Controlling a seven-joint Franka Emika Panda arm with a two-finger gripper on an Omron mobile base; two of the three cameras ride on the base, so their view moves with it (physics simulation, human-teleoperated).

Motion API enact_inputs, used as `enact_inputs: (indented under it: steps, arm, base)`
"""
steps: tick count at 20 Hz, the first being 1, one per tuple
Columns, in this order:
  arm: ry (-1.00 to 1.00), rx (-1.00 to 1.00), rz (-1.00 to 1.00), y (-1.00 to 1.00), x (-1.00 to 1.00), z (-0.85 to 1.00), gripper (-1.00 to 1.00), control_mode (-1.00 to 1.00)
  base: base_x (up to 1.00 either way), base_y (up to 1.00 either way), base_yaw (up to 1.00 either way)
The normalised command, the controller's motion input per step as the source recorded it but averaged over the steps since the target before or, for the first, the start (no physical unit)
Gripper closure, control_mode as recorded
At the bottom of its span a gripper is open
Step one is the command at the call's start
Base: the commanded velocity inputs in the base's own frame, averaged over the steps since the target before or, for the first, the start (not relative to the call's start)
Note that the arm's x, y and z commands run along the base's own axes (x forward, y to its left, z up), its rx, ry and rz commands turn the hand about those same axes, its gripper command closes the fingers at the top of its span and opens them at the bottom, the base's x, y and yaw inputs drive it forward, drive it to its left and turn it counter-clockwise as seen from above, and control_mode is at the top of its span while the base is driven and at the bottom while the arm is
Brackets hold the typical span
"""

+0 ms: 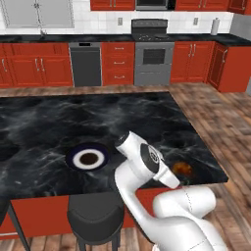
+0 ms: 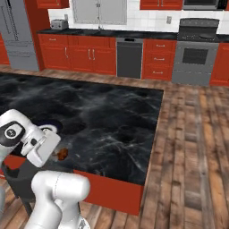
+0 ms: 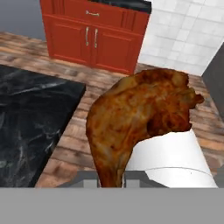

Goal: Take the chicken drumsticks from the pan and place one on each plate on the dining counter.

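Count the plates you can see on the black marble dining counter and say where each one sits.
1: a plate near the dining counter's front edge, left of the arm. Another may be hidden behind the arm.

Your white arm point(image 2: 27, 143) bent low at the near left corner of the dining counter point(image 2: 112, 120), a drumstick point(image 2: 62, 154) showing just beside its wrist above the near edge, a navy-rimmed plate point(image 2: 53, 127) half hidden behind the arm, you face red cabinets point(image 2: 80, 56), dishwasher point(image 2: 129, 58), oven point(image 2: 194, 62).
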Motion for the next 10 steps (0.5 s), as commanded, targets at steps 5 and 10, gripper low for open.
enact_inputs:
  steps: [5, 10]
  arm:
    - [-0.01, -0.13, 0.5, 0.4, 0.0, 0.42, 1.0, -1.0]
    - [-0.15, -0.08, 0.39, 0.43, 0.0, 0.53, 1.0, -1.0]
  base:
    - [0.0, 0.0, 0.0]
    - [0.0, 0.0, 0.0]
